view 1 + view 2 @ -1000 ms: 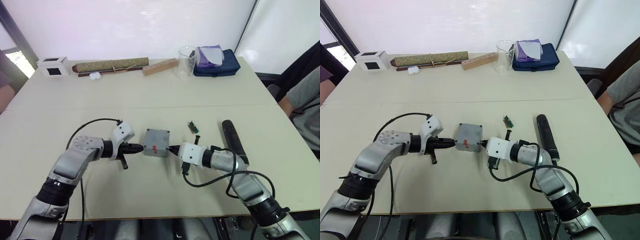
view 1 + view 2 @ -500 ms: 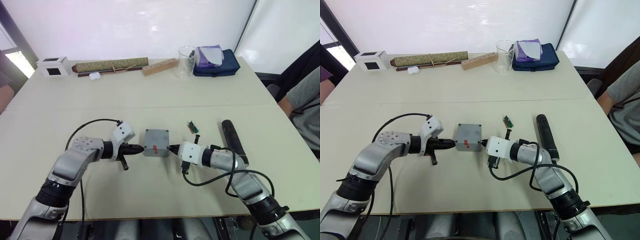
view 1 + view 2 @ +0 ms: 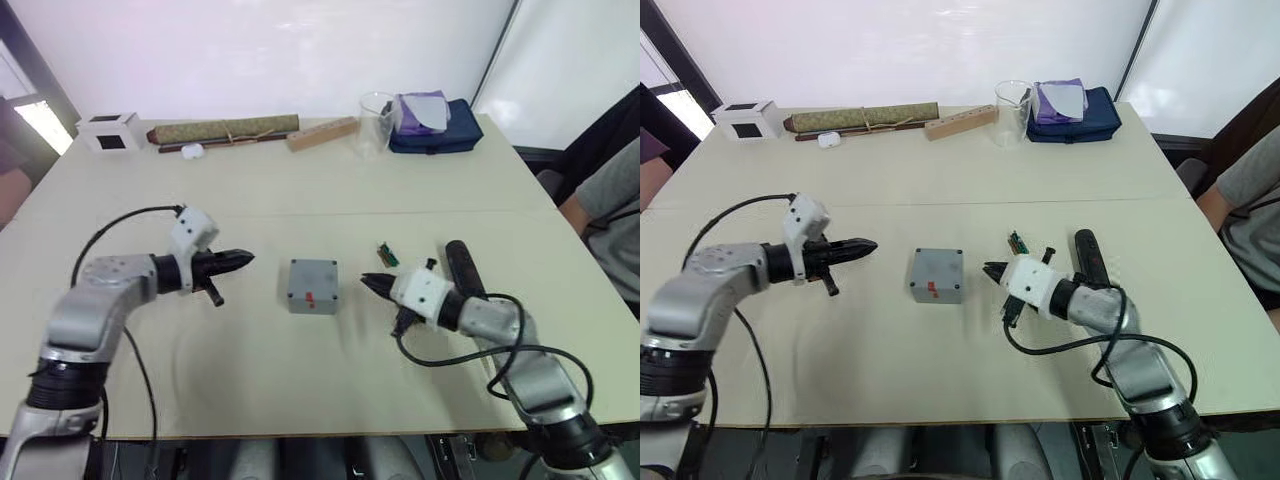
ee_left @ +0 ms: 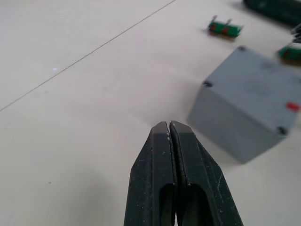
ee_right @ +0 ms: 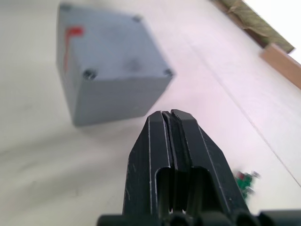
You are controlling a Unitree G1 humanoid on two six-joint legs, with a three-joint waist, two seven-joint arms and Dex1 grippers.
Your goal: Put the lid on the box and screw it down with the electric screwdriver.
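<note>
The grey box [image 3: 936, 275] sat mid-table with the lid [image 3: 313, 275] already on it, a red mark on its near edge. You had both grippers well apart from it — the left gripper [image 3: 868, 244] on one side, the right gripper [image 3: 990, 268] on the other, each with fingers pressed together and holding nothing. The electric screwdriver [image 3: 1092, 260] lay flat just beyond your right arm, near a small green part [image 3: 1017, 241].

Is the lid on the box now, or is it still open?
On. The lid sits flush over the box, corners aligned, no white ring showing. Whether its screws are tightened cannot be told.
</note>
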